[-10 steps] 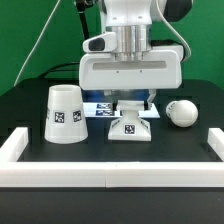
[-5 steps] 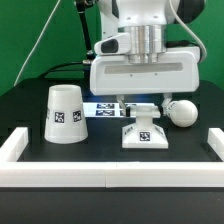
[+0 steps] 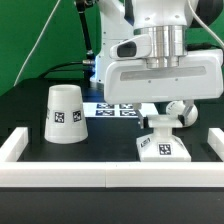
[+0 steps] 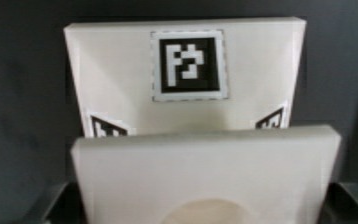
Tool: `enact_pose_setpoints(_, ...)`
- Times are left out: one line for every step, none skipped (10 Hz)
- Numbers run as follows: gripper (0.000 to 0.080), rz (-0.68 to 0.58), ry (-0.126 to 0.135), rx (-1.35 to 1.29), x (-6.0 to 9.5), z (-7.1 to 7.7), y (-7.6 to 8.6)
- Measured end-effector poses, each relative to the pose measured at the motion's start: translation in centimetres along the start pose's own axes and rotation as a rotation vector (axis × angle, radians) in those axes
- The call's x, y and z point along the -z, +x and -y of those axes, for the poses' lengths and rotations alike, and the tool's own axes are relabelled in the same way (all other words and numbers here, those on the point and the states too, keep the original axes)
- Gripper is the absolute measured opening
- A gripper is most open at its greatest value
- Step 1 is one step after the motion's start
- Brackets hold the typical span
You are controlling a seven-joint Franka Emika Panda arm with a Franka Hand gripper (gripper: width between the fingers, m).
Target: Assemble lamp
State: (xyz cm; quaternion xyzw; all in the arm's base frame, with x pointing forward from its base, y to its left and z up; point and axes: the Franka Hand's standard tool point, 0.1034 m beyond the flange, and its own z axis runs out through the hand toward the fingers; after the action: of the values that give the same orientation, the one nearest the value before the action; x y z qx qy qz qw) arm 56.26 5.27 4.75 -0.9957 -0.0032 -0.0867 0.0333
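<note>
One gripper point(image 3: 160, 117) grips one base point(image 3: 163, 147); one shade point(image 3: 64, 113) at its nine o'clock, one bulb point(image 3: 183, 112) at one o'clock.

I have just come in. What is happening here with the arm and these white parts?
The gripper is closed on the top of the lamp base and has been moving it across the table toward the exterior view's right. The bulb lies just behind the base, partly hidden by the gripper. The shade stands apart, wide end down, on the exterior view's left. No two parts are joined yet.
</note>
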Motion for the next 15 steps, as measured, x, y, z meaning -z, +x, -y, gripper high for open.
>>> enact_pose_setpoints(0.0534, -0.016, 0.004, 0.015, -0.2, 0.8, 0.8)
enact_pose_setpoints(0.0534, -0.035, 0.007, 0.018, -0.3, 2.0, 1.2)
enact_pose_setpoints(0.0534, -0.044, 0.012, 0.027, -0.4, 3.3, 1.7)
enact_pose_setpoints(0.0534, -0.049, 0.016, 0.036, -0.6, 3.9, 2.2)
enact_pose_setpoints(0.0534, -0.058, 0.020, 0.043, -0.7, 4.5, 3.0)
enact_pose_setpoints(0.0535, -0.066, 0.022, 0.044, -0.8, 4.7, 3.6)
enact_pose_setpoints(0.0535, -0.066, 0.022, 0.043, -0.8, 4.6, 3.9)
enact_pose_setpoints(0.0535, -0.066, 0.022, 0.044, -0.9, 4.6, 3.8)
enact_pose_setpoints(0.0625, -0.066, 0.022, 0.044, -0.9, 4.6, 3.8)
enact_pose_setpoints(0.0676, -0.066, 0.022, 0.044, -0.9, 4.6, 3.8)
enact_pose_setpoints(0.0676, -0.066, 0.022, 0.044, -0.9, 4.6, 3.8)
enact_pose_setpoints(0.0695, -0.066, 0.022, 0.044, -0.9, 4.6, 3.8)
enact_pose_setpoints(0.0698, -0.070, 0.022, 0.041, -0.8, 4.6, 3.7)
enact_pose_setpoints(0.0698, -0.080, 0.019, 0.035, -0.2, 4.6, 2.4)
enact_pose_setpoints(0.0699, -0.074, 0.014, 0.036, 0.5, 4.3, 0.6)
